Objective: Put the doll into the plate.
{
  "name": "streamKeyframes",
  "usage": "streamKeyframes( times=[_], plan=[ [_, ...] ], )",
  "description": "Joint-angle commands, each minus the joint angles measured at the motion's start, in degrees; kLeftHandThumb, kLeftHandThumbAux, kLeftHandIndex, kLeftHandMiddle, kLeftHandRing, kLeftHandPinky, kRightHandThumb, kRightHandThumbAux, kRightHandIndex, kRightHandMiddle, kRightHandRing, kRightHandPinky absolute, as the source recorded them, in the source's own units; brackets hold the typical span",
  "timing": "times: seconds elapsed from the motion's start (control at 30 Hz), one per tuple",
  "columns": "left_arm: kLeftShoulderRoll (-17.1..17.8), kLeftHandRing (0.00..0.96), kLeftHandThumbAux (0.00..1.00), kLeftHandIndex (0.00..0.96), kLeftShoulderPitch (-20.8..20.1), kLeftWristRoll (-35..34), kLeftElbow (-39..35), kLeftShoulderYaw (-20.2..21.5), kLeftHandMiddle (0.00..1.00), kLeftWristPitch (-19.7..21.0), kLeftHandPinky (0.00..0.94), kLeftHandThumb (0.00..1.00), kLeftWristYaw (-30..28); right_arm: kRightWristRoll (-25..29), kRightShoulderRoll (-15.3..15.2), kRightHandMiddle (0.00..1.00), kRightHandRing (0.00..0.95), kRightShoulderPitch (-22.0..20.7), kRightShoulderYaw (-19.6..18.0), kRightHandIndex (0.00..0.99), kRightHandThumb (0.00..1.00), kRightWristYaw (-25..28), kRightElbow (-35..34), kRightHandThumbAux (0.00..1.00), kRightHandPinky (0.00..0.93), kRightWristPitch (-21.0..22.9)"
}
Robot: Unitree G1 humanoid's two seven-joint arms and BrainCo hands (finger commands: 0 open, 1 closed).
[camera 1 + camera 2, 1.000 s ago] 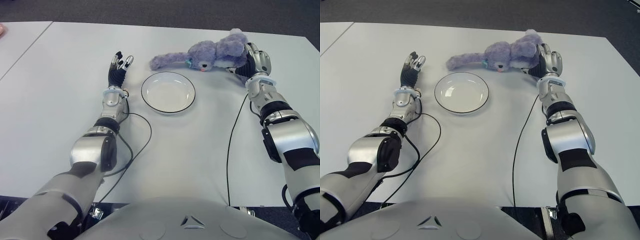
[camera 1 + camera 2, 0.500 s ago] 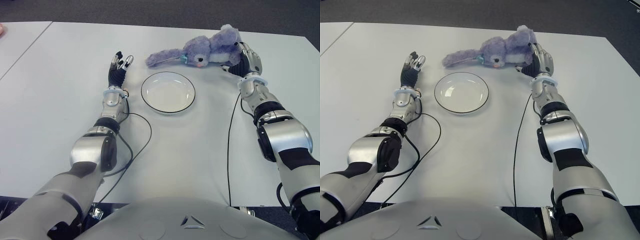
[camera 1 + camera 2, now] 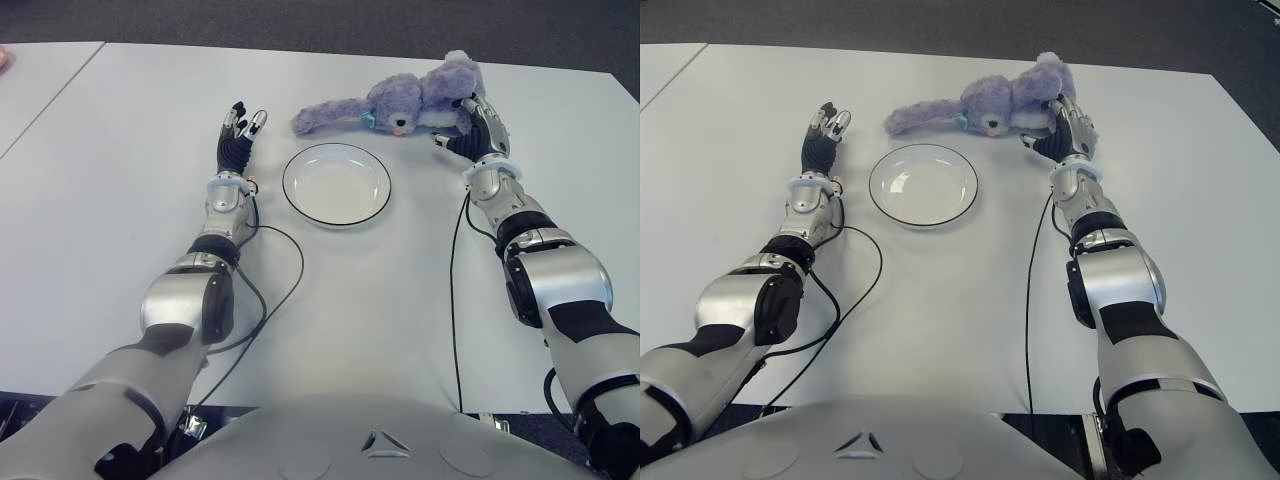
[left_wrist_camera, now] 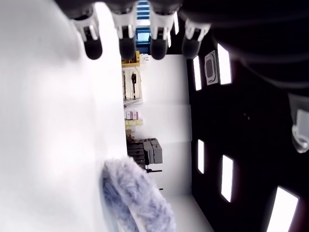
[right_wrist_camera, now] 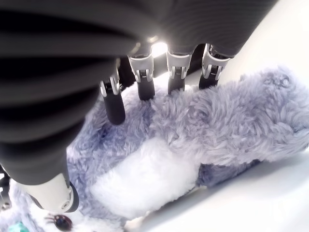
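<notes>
Doll [image 3: 420, 100]: plush bunny near desk's [image 3: 100, 200] far edge, beyond empty plate [image 3: 336, 184].
Right hand [image 3: 473, 122]: fingers spread open at its body, not gripping yet.
Left hand [image 3: 238, 135]: idle left of plate, fingers straight, holding nothing.

The white table [image 3: 380, 300] is lying bare between the plate [image 3: 337, 184] and the robot's body, so the near side is leaving wide passage. The doll [image 3: 400, 100] is stretching across just beyond the plate's far rim, blocking that approach. The right hand [image 3: 470, 128] is pressing its fingers [image 5: 145, 77] into the doll's fur (no gap showing between them) at the doll's right end. The left hand [image 3: 238, 135] is occupying the strip left of the plate, fingers extended. A black cable [image 3: 455, 270] is trailing down the right side.
</notes>
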Motion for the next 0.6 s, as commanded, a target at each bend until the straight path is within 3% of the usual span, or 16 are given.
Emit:
streamKeyframes(
  times=[0.03, 0.6],
  plan=[
    [-3.0, 0.012, 0.403, 0.000, 12.3, 0.3, 6.8, -0.2, 0.009, 6.0, 0.019, 0.000, -0.5, 1.7, 0.5, 0.000, 0.000, 2.5, -1.5, 0.219, 0.324, 3.4, 0.5, 0.706, 0.054, -1.3],
    [-2.3, 0.007, 0.416, 0.000, 12.5, -0.1, 6.8, 0.1, 0.011, 6.6, 0.009, 0.000, -1.0, 3.8, -0.4, 0.000, 0.000, 8.0, -4.7, 0.226, 0.307, 6.5, 0.6, 0.724, 0.029, -2.2]
  ],
)
